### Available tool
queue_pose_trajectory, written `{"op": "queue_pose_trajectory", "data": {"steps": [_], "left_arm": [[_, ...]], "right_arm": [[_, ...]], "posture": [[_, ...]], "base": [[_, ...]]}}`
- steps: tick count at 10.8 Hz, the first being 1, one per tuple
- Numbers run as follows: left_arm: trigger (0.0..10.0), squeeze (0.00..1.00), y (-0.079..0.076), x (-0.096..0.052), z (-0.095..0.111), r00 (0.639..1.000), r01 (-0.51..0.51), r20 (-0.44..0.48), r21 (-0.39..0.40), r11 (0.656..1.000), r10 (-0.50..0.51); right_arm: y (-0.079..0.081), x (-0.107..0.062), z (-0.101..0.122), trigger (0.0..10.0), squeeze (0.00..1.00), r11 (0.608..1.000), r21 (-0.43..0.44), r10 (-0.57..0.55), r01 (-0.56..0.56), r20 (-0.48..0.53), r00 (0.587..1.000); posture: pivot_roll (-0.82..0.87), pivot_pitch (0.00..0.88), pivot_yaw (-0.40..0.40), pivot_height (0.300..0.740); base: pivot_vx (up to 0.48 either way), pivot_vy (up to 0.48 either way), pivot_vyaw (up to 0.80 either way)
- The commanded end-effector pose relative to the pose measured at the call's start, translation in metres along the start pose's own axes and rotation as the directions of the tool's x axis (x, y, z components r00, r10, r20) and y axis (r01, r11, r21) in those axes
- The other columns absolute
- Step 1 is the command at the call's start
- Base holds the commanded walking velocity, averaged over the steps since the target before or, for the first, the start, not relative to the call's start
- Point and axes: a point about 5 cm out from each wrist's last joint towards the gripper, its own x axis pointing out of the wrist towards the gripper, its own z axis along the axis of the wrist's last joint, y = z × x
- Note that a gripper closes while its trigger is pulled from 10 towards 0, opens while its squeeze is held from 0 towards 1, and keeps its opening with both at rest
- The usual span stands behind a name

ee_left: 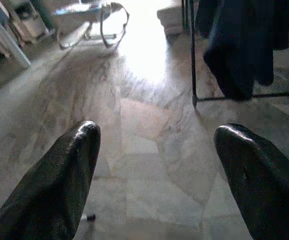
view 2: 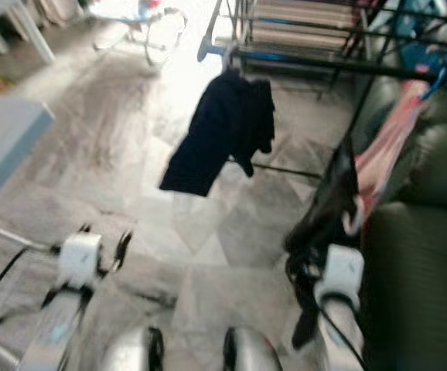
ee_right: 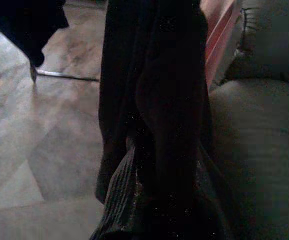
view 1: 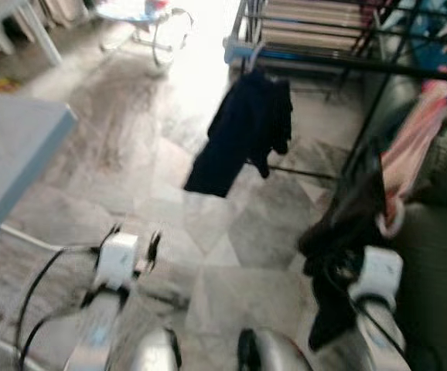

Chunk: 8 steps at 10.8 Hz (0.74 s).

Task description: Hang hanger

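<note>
A black garment (view 1: 346, 232) hangs over the right tool (view 1: 370, 232) and drapes down past the wrist; in the right wrist view this dark cloth (ee_right: 154, 115) covers the fingers, so I cannot tell how far this tool is open or if it really grips the cloth. A hanger under the garment cannot be made out clearly. Just beside the right tool, on its outer side, a pink garment (view 1: 413, 147) hangs from a blue hanger (view 2: 432, 62) on the rail of the black drying rack (view 1: 339, 62). Further ahead of the tool and more to the left, a dark navy garment (view 1: 243, 131) hangs from another blue hanger (view 1: 243, 54) on the same rack, its lower edge free above the floor. To the right of the right tool stands a dark green sofa (view 1: 440, 255), very near.

The left tool (ee_left: 154, 170) is held low over the marble floor (view 1: 169, 201), well apart from the rack. Its two black fingers (ee_left: 59, 185) stand wide apart and nothing is between them. To the left of the left tool is the corner of a grey table (view 1: 15, 154), and a white cable (view 1: 30, 236) lies on the floor near it.
</note>
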Motion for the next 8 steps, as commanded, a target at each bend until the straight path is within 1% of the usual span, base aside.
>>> {"op": "queue_pose_trajectory", "data": {"steps": [1, 2, 3, 4, 5, 6, 7, 8], "left_arm": [[10.0, 0.0, 0.005, -0.007, -0.001, 1.0, -0.026, -0.004, 0.004, 1.0, 0.026], [10.0, 0.0, 0.006, -0.009, -0.004, 0.997, -0.071, -0.006, 0.012, 0.997, 0.071], [10.0, 0.0, 0.007, -0.004, -0.002, 0.994, -0.113, 0.007, 0.029, 0.993, 0.113], [10.0, 0.0, 0.014, 0.006, 0.005, 0.985, -0.168, 0.041, 0.051, 0.985, 0.166], [10.0, 0.0, 0.019, 0.01, 0.009, 0.981, -0.189, 0.055, 0.049, 0.981, 0.187], [10.0, 0.0, 0.02, 0.013, 0.011, 0.98, -0.192, 0.061, 0.038, 0.981, 0.19], [10.0, 0.0, 0.016, 0.014, 0.01, 0.982, -0.183, 0.055, 0.02, 0.983, 0.182], [10.0, 0.0, 0.011, 0.015, 0.008, 0.986, -0.163, 0.044, 0.007, 0.987, 0.163]], "right_arm": [[-0.004, -0.001, 0.011, 10.0, 0.0, 1.0, 0.015, 0.023, -0.024, 0.056, 0.998], [-0.005, -0.003, 0.014, 10.0, 0.0, 0.998, 0.007, 0.063, -0.063, 0.062, 0.996], [-0.003, 0.001, 0.022, 10.0, 0.0, 0.994, -0.014, 0.108, -0.108, 0.083, 0.991], [0.0, 0.011, 0.033, 10.0, 0.0, 0.992, 0.011, 0.121, -0.123, 0.115, 0.986], [0.004, 0.014, 0.039, 10.0, 0.0, 0.991, 0.024, 0.131, -0.135, 0.126, 0.983], [0.009, 0.016, 0.041, 10.0, 0.0, 0.989, 0.033, 0.139, -0.144, 0.128, 0.982], [0.015, 0.014, 0.042, 10.0, 0.0, 0.986, 0.027, 0.157, -0.162, 0.128, 0.979], [0.016, 0.014, 0.042, 10.0, 0.0, 0.985, 0.029, 0.163, -0.168, 0.127, 0.978]], "posture": [[-0.04, 0.178, -0.053, 0.74], [-0.04, 0.182, -0.068, 0.74], [-0.04, 0.183, -0.082, 0.74], [-0.04, 0.18, -0.085, 0.74], [-0.04, 0.178, -0.084, 0.74], [-0.04, 0.174, -0.082, 0.74], [-0.05, 0.172, -0.082, 0.74], [-0.05, 0.17, -0.078, 0.74]], "base": [[0.0, 0.0, 0.0], [0.0, 0.0, 0.0], [0.0, 0.0, 0.0], [0.0, 0.0, 0.0], [0.0, 0.0, 0.0], [0.0, 0.0, -0.8], [0.0, 0.0, -0.8], [0.0, 0.0, -0.8]]}}
